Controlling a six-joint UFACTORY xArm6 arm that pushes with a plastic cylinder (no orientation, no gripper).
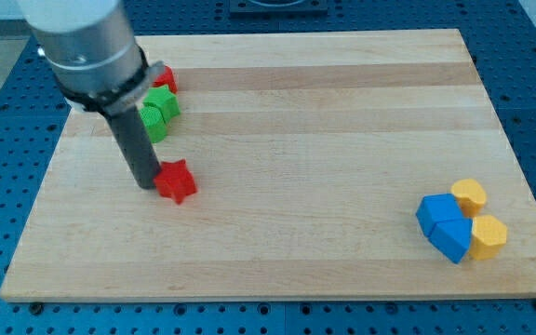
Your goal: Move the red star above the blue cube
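The red star [177,180] lies on the wooden board [296,112] at the view's left, a little below the middle. My tip [147,185] touches the star's left side. The blue cube [436,210] sits at the view's lower right, far from the star, pressed against a second blue block [452,238] just below it. The rod and the arm's grey body rise toward the view's top left.
Two yellow blocks [470,194] [488,236] sit against the blue blocks on their right. Two green blocks [158,111] and another red block [164,78] cluster at the upper left, partly hidden behind the arm. Blue perforated table surrounds the board.
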